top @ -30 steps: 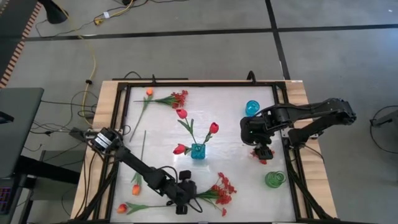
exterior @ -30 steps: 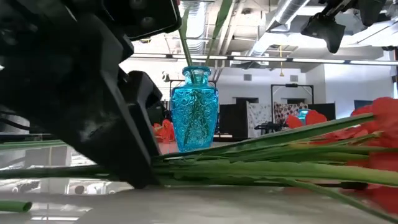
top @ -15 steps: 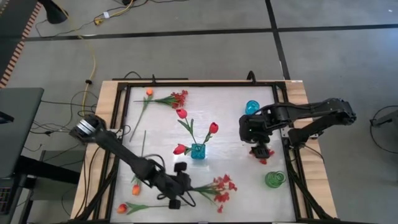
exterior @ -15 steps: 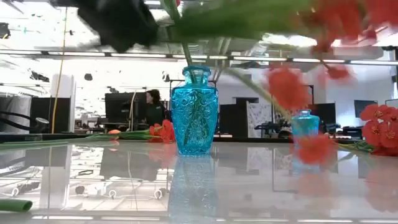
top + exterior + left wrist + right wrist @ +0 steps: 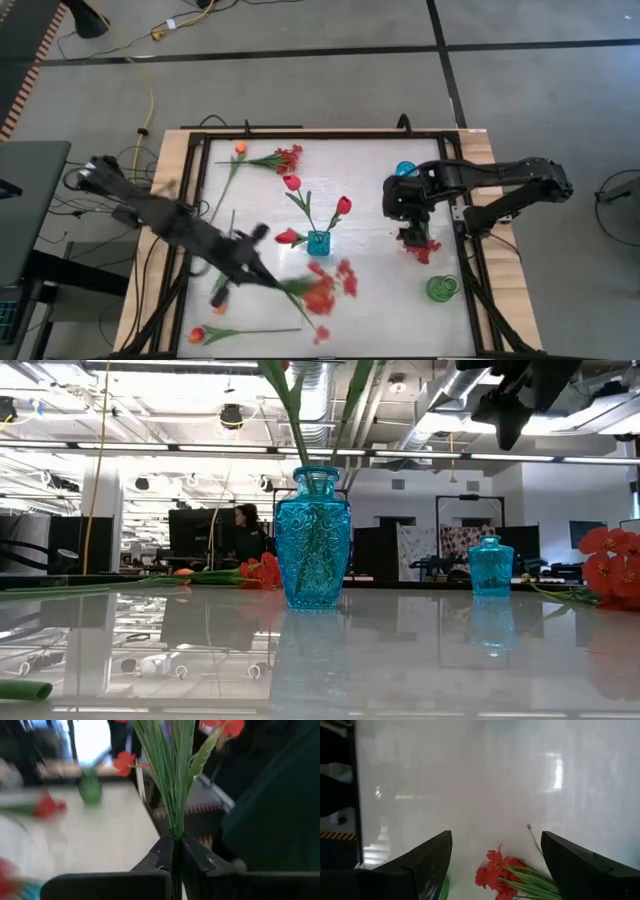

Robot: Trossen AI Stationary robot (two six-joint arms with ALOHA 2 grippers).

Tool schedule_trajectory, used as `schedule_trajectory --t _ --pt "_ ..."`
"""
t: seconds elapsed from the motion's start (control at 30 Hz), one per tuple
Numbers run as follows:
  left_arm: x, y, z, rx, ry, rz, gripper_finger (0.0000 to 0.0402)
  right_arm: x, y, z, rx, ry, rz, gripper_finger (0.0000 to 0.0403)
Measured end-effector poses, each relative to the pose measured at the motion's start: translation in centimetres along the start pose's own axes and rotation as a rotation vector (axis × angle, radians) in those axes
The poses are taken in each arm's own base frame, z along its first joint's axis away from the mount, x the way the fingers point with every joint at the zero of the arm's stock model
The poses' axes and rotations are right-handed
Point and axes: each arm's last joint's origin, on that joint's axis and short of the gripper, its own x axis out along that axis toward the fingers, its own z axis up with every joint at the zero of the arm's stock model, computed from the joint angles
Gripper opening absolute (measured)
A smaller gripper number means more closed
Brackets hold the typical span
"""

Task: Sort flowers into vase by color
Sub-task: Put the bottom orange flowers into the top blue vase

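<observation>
Now the left gripper [image 5: 175, 851] is squeezed tight on the red blossom spray [image 5: 322, 288], up over the table near the blue vase [image 5: 318, 243]. Swinging fast could shake it loose. The right gripper [image 5: 495, 855] hangs wide open, empty.

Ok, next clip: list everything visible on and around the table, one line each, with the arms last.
Large vase: one, blue glass, table centre, holding three red tulips.
Small vase: one, blue, back right of the table.
Green vase: one, front right.
Red spray: one, lifted near the front, stems in the left gripper.
Red spray: one, lying at the back.
Red spray: one, lying under the right gripper.
Orange tulips: three seen, along the left side.
Person: one, in the room behind.
Left gripper: shut on the spray's green stems.
Right gripper: open, above the right-hand spray.
</observation>
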Motion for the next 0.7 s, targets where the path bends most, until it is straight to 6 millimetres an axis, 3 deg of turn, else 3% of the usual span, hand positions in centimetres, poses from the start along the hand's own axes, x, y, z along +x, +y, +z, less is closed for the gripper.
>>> schedule_trajectory --t 0.3,0.5,0.7 --pt "-9.1 0.2 3.0 0.155 -0.312 0.187 0.0 -0.1 -0.7 0.2 0.133 -0.022 -0.018 0.0331" --pt "-12.7 2.0 3.6 0.327 -0.375 0.496 0.0 -0.9 -1.3 0.3 0.198 -0.099 -0.054 0.0331" --pt "-15.8 4.7 3.7 0.389 -0.374 0.698 0.0 -3.5 -2.7 0.6 0.252 -0.343 -0.08 0.0331"
